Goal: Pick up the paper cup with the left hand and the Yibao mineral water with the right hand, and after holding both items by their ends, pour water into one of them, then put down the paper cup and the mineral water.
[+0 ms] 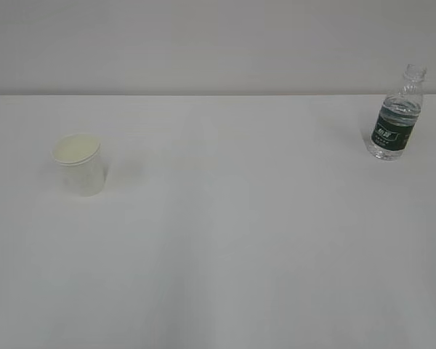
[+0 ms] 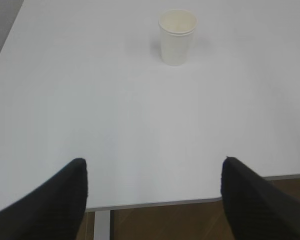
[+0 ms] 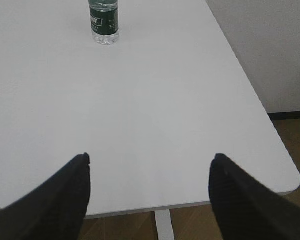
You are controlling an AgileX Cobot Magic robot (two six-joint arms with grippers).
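Both claws gape empty at the table [image 1: 225,240] edge — cup [image 1: 79,164] at 9 o'clock, bottle [image 1: 396,116] at 2, nothing between.

The exterior camera is looking down at a slant across the white table [image 1: 218,240], taking in the cup [image 1: 78,164] at the left and the bottle [image 1: 396,116] far right near the back edge. The left wrist camera is sitting low at the near edge of the table, facing forward over it between the spread fingers [image 2: 50,200] toward the cup [image 2: 177,36], well off. The right wrist camera is looking likewise from the near edge past its own fingers [image 3: 55,200] toward the bottle [image 3: 104,22]. Each wrist view is sharing one object and the tabletop with the exterior view.
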